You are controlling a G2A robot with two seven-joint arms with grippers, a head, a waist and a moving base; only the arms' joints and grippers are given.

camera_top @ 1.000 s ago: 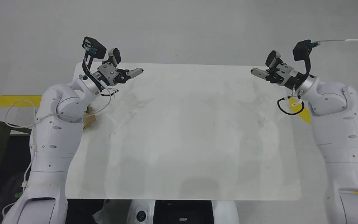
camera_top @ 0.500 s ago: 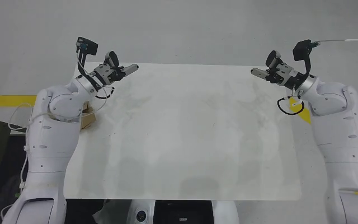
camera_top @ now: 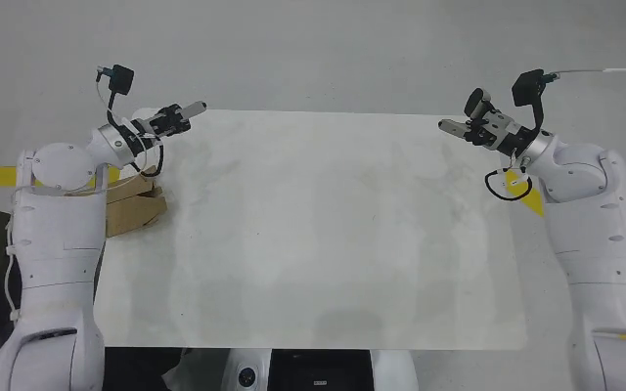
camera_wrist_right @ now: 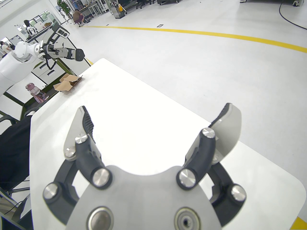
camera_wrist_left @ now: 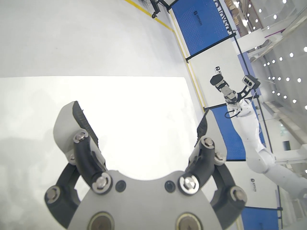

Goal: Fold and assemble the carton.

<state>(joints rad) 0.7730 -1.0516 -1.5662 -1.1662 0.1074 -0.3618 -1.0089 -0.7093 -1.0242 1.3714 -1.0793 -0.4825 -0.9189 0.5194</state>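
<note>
**Top view.** White rectangular table (camera_top: 323, 225) w/ a flattened brown cardboard carton (camera_top: 137, 207) lying at its left edge, near the far-left corner. The carton's outer part is hidden under the left arm. Left gripper (camera_top: 184, 108) is held over the far-left corner, above and beyond the carton, not touching it. Finger spacing can't be judged from this angle. Right gripper (camera_top: 452, 126) is over the far-right corner, well apart from the carton and w/ nothing in it.

**Left wrist view.** Left gripper (camera_wrist_left: 140, 111) has its fingers (camera_wrist_left: 79, 118) spread wide, w/ nothing btwn the ribbed pads, bare table top below. Right gripper (camera_wrist_left: 216, 81) shows farther off, past the table's edge. Background: blue panel partitions (camera_wrist_left: 201, 25), yellow floor line (camera_wrist_left: 165, 25).

**Right wrist view.** Right gripper (camera_wrist_right: 156, 107) also has its fingers (camera_wrist_right: 84, 120) spread wide and holds nothing, table top (camera_wrist_right: 134, 101) beneath. Carton (camera_wrist_right: 68, 83) lies at the opposite edge of the table by the far corner, flaps loose and unfolded. Left gripper (camera_wrist_right: 79, 54) hangs in the air above and just beyond it, no contact. A pink bottle (camera_wrist_right: 32, 88) stands on a dark-framed bench beside the table. Yellow floor line (camera_wrist_right: 215, 34) runs across the grey floor behind.
</note>
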